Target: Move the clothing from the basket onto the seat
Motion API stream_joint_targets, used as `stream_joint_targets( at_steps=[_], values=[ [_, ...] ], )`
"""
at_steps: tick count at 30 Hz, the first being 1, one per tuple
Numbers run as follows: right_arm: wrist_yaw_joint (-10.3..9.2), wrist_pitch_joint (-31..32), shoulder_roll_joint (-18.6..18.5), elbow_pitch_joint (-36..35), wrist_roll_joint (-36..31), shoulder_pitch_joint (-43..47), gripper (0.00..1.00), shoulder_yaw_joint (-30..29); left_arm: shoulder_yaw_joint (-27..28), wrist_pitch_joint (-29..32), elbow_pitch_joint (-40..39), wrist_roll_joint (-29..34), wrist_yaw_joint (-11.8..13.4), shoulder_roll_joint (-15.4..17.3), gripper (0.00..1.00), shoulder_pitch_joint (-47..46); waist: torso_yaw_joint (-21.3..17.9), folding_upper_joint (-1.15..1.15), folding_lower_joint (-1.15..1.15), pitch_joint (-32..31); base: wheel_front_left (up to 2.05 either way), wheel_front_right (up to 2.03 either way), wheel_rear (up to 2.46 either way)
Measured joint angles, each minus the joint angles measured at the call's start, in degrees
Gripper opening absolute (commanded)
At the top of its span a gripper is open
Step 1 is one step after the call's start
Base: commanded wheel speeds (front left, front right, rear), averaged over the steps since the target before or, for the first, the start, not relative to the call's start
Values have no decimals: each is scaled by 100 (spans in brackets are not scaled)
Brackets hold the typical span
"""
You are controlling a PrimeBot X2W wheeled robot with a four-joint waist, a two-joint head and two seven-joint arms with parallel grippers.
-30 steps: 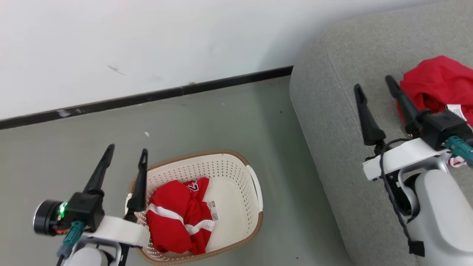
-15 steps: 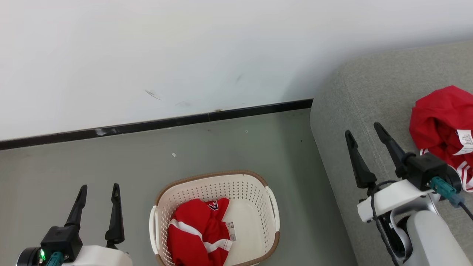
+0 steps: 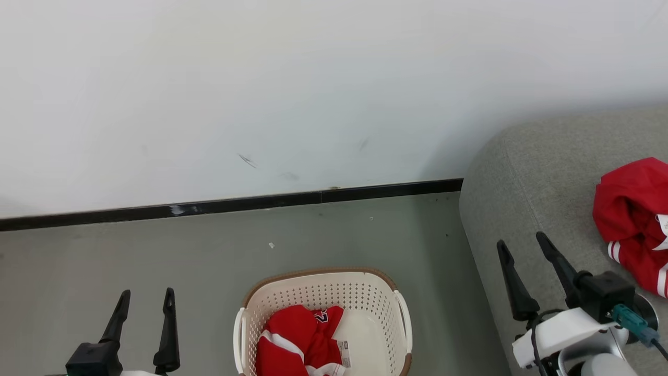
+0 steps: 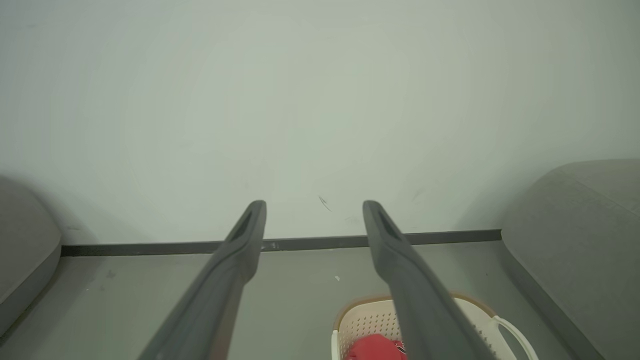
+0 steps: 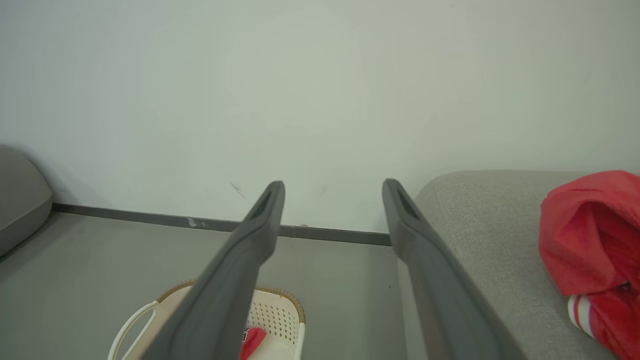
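A cream perforated basket [image 3: 365, 297] with a brown rim stands on the floor at the bottom centre. Red clothing [image 3: 297, 339] with white stripes lies in its left half. Another red garment [image 3: 631, 219] rests on the grey seat [image 3: 527, 183] at the right. My left gripper [image 3: 146, 296] is open and empty, left of the basket. My right gripper [image 3: 522, 243] is open and empty over the seat's front edge, left of the red garment. The left wrist view has the basket [image 4: 370, 320] below my open fingers. The right wrist view has the garment [image 5: 590, 235] on the seat [image 5: 480, 220].
A white wall [image 3: 313, 78] with a black baseboard [image 3: 235, 204] runs behind the basket. Grey-green floor [image 3: 156, 261] surrounds it. Another grey cushion edge [image 4: 22, 255] appears at the far left in the wrist views.
The head camera has tilted up, so everything sits lower in the picture. Both grippers have drawn back toward the bottom edge, staying open; the left one has moved off the basket.
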Motion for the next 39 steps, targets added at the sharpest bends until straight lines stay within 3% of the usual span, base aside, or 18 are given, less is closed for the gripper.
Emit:
stream_joint_targets(
  at_steps=[13,33,39],
  values=[
    [0,0,18,-186,148,476,100,79,-134,0,48,1,-142,2,100,104,84,0,0,-308,0,0,0],
    [0,0,19,-547,396,681,100,131,-167,-1,-76,14,-193,38,100,146,62,0,0,-145,0,0,0],
    [0,0,19,-669,381,679,100,97,-353,41,29,109,-319,93,100,107,35,0,0,-65,0,0,0]
  ],
)
